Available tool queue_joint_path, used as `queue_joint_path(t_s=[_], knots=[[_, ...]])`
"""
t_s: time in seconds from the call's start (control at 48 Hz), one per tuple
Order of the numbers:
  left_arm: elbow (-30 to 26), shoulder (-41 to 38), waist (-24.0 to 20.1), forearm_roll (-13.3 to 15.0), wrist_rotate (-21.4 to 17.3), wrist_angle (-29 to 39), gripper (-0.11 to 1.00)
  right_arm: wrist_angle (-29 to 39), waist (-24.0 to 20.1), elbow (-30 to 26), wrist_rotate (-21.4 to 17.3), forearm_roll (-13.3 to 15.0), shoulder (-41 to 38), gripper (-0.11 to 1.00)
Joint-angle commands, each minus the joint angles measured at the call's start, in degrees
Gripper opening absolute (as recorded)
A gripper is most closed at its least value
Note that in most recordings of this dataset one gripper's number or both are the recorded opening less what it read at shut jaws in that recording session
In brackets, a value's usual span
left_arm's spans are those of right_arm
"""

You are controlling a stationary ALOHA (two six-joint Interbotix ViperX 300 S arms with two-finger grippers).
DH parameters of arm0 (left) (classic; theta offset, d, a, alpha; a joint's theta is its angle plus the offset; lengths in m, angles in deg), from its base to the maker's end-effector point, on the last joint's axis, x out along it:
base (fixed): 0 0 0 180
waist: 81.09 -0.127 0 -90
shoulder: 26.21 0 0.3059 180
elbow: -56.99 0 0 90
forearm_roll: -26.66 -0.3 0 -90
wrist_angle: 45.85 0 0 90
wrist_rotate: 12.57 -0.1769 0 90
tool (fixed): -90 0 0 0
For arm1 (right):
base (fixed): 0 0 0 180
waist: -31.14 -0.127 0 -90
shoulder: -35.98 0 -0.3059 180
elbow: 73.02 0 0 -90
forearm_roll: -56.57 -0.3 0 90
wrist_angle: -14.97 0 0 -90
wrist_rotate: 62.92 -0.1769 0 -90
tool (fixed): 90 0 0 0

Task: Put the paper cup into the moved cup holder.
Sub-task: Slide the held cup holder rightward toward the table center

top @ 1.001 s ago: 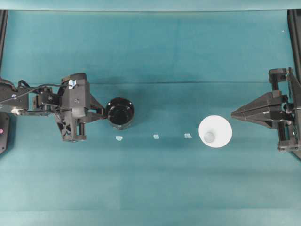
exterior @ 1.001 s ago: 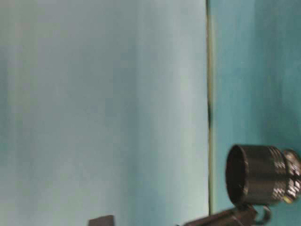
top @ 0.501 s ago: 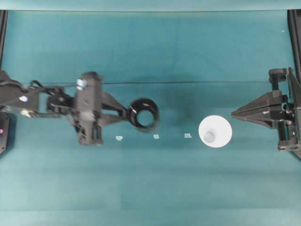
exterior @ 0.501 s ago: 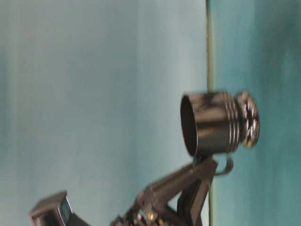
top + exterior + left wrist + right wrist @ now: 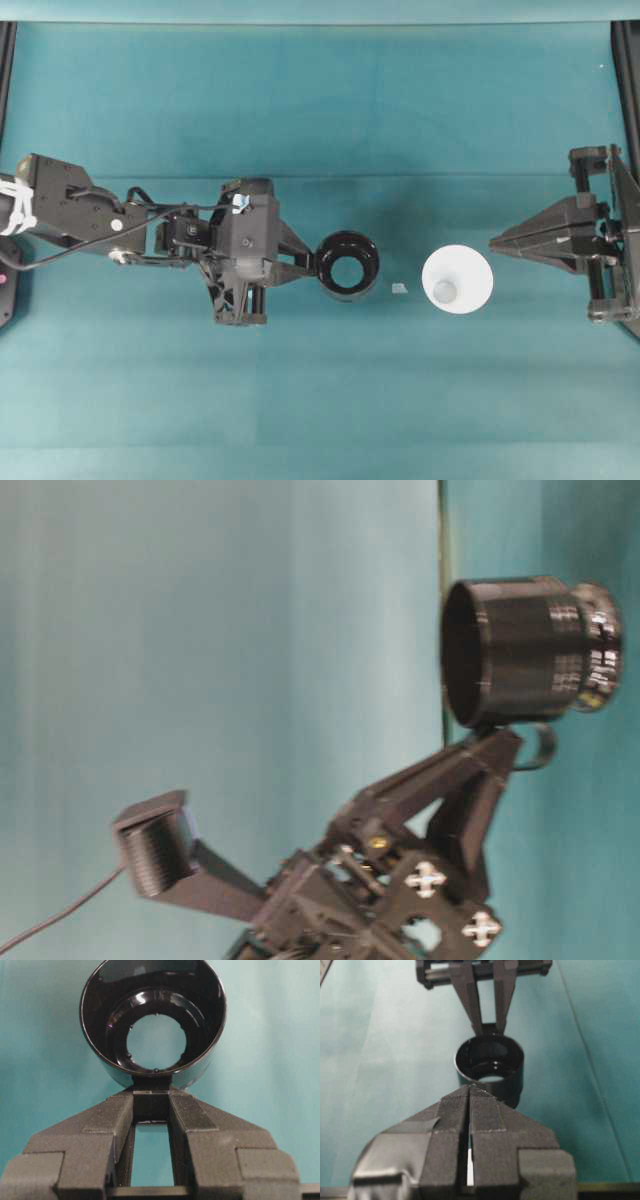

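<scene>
The glossy black cup holder (image 5: 348,264) hangs above the teal cloth just right of centre, its open ring showing cloth through the bottom (image 5: 155,1042). My left gripper (image 5: 310,267) is shut on the holder's small tab handle (image 5: 151,1105), fingers pinching it from both sides. In the table-level view the holder (image 5: 525,650) is lifted clear of the surface. The white paper cup (image 5: 457,280) stands upright to the right of the holder, apart from it. My right gripper (image 5: 495,243) is shut and empty, just right of the cup. In its wrist view, the right gripper (image 5: 470,1089) points at the holder (image 5: 490,1062).
A small pale tape mark (image 5: 399,288) lies on the cloth between holder and cup. Black frame rails (image 5: 627,60) run along the left and right edges. Teal cloth (image 5: 320,400) covers the whole table.
The left arm has lifted the cup holder off the cloth and carried it rightward, from the left side to near the centre, closer to the paper cup. The right arm and cup stayed still.
</scene>
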Motion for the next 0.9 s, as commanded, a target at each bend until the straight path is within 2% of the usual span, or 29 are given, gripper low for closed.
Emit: queue_joint_path(t_s=[0.0, 0.334, 0.876], knots=[[0.1, 0.0, 0.2, -0.2, 0.1, -0.3, 0.19, -0.2, -0.1, -1.1, -0.4, -0.2, -0.4, 0.02], [2.5, -0.1, 0.2, -0.2, 0.3, -0.3, 0.19, 1.0, -0.1, -1.1, -0.4, -0.2, -0.3, 0.02], [2.2, -1.2, 0.4, -0.1, 0.7, -0.5, 0.19, 1.1, -0.1, -1.1, -0.4, -0.2, -0.4, 0.01]])
